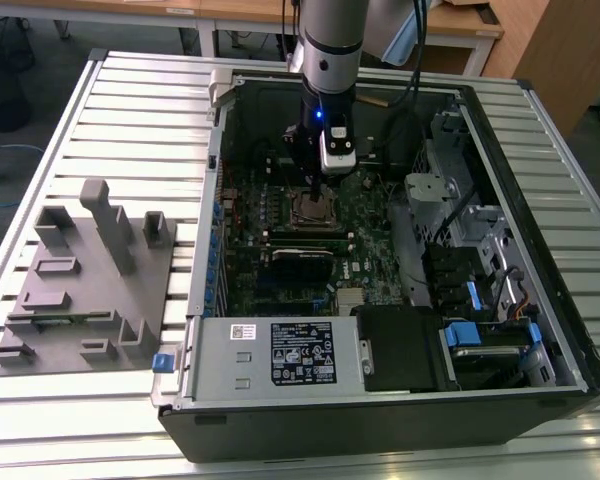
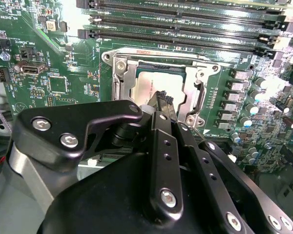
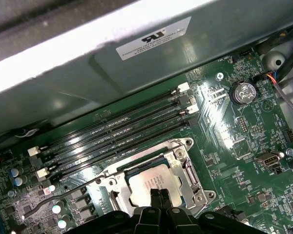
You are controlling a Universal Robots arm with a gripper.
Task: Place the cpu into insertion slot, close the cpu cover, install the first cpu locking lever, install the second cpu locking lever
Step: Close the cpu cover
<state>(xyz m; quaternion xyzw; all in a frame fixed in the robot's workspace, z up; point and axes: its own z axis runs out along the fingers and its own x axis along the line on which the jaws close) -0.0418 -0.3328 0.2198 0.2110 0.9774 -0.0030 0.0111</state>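
two black fingers (image 3: 153, 199) of the pincer (image 3: 159, 195) are pressed together with nothing between them, tips down over one edge of the cpu (image 2: 147, 82); whether they touch it i cannot tell. the cpu lies flat in its socket, mid-board (image 3: 224, 131), just beside the memory slots (image 3: 127, 127). the cover (image 2: 201, 91) looks folded down around it, its window framing the chip, so i take the step in hand to be seating the cover. to do that well, i judge the push should go straight down and land on the frame rather than the chip's top. it should be light enough not to skew it, and clear of the thin lever (image 3: 63, 194) standing free beside the socket. the cpu is a small flat square, dull silver-grey on top, with faint print and a soft glare. in the exterior view the case (image 1: 380, 430) lies open on a slatted counter (image 1: 130, 100).
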